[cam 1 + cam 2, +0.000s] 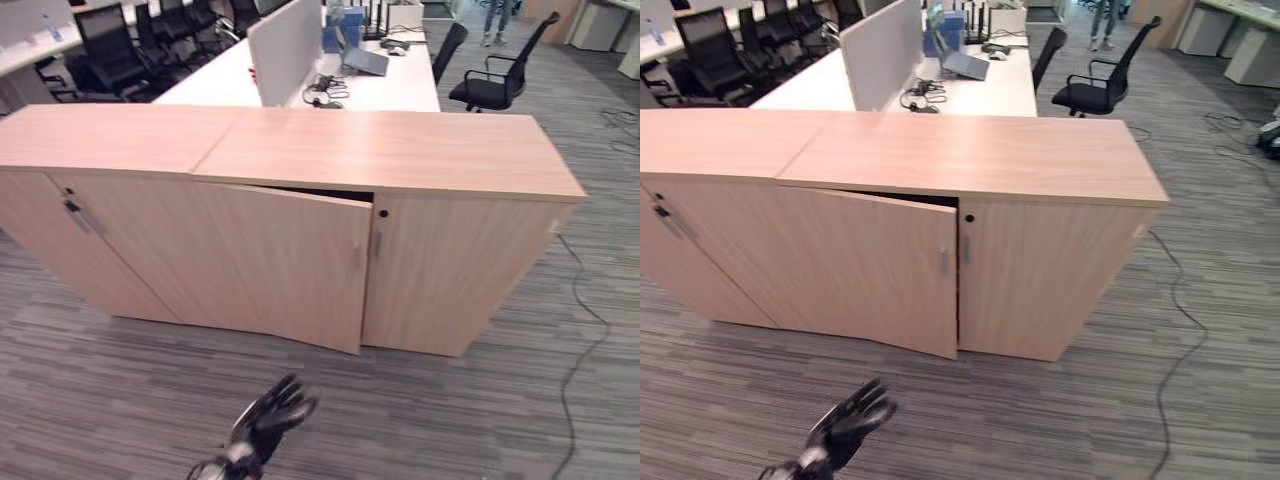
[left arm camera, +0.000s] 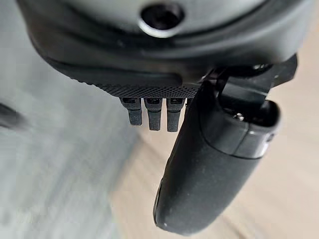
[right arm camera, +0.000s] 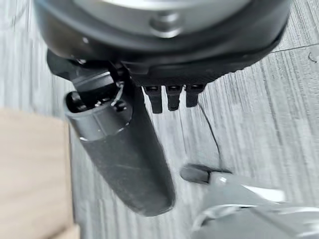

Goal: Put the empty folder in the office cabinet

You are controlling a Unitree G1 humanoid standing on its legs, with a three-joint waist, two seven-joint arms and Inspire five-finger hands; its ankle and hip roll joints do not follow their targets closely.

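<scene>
A low light-wood office cabinet stands across the carpet in front of me. Its middle door hangs slightly ajar, with a dark gap along its top edge. The door to its right is closed. My left hand hovers low over the carpet in front of the ajar door, fingers spread, holding nothing. In its wrist view the thumb and straight fingers point at wood and grey floor. My right hand is open above the carpet, beside a wooden panel.
A second cabinet adjoins on the left. Behind are white desks with a divider and laptop, and black office chairs. A cable trails over the floor at the right. A person's legs stand far back.
</scene>
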